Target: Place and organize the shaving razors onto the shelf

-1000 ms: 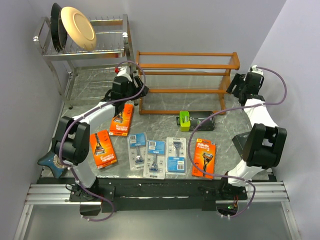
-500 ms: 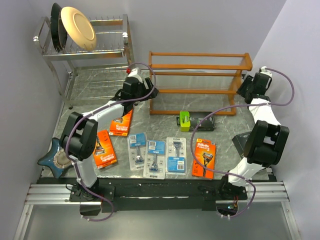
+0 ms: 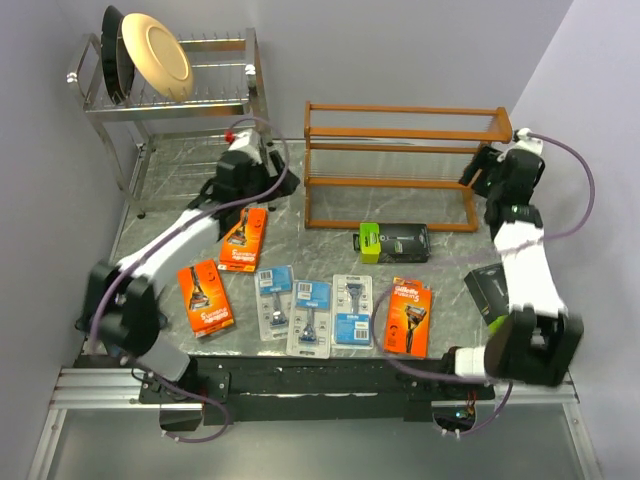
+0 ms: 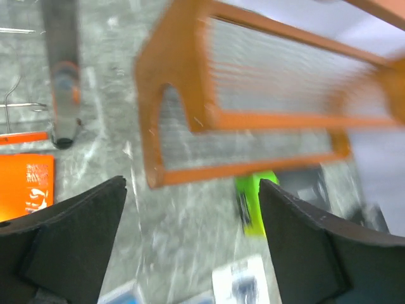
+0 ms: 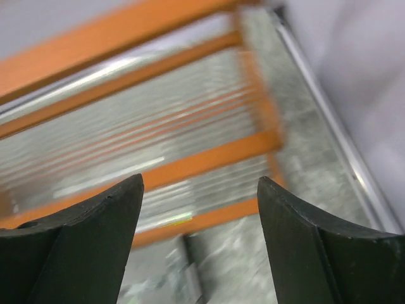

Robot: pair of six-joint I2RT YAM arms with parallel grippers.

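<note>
The shelf [image 3: 405,165], a low reddish-brown wooden rack, stands at the back centre-right. Flat in front of it are three orange razor packs [image 3: 244,238] [image 3: 205,297] [image 3: 408,316], three pale blue blister cards [image 3: 273,300] [image 3: 311,316] [image 3: 352,310] and a lime-green-and-black box [image 3: 393,242]. Another dark box [image 3: 488,288] lies partly under the right arm. My left gripper [image 3: 278,182] is open and empty, a little left of the shelf's left end [image 4: 183,120]. My right gripper [image 3: 473,175] is open and empty at the shelf's right end [image 5: 190,158].
A chrome dish rack [image 3: 170,105] holding plates [image 3: 155,55] stands at the back left, close behind the left arm. The grey wall runs close along the right arm. In the left wrist view the green box [image 4: 253,202] lies just past the shelf's foot.
The shelf has slid to the right along the table. The left gripper followed it, then drew back left and opened wider. The right gripper moved right with the shelf's end.
</note>
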